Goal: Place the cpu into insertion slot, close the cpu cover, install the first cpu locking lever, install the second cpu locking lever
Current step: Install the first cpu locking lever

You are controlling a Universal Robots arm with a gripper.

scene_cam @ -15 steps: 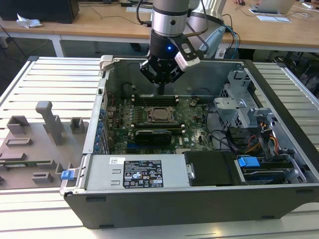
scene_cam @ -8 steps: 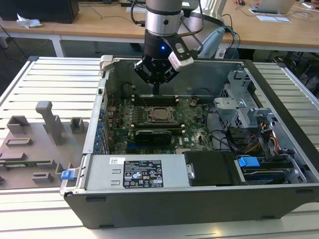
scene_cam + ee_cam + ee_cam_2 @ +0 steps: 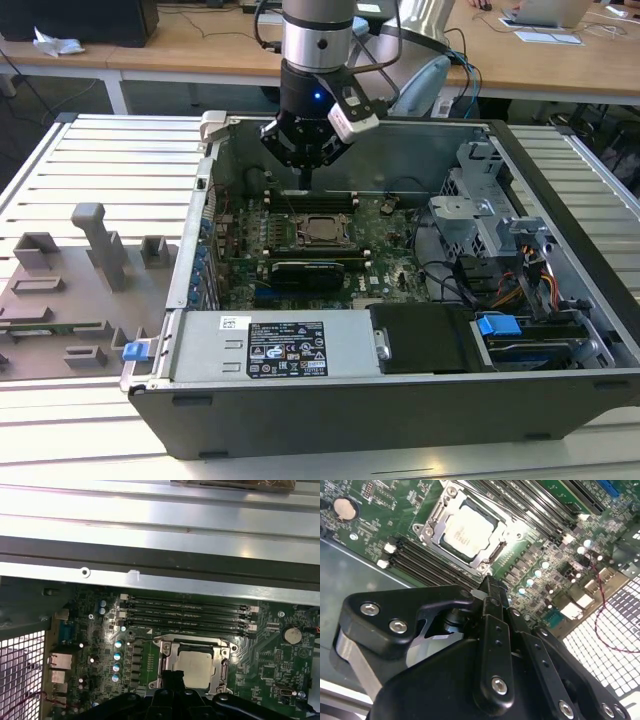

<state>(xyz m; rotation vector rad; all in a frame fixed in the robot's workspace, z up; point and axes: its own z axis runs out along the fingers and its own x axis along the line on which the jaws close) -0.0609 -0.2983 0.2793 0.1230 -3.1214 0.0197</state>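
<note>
one pale silver-grey square cpu [image 3: 464,531] sits under its thin metal cpu cover [image 3: 431,536]; the black hand [image 3: 489,584], fingers pinched together and empty, hovers beside (lever work calls for careful aim).

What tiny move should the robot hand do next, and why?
Probably a small drop straight down toward the metal frame. The cpu already sits in the insertion slot with the cpu cover lying round it, and the end effector, shut and holding nothing, hovers just beside the socket above the memory sticks, so the locking parts seem the nearest work.
</note>
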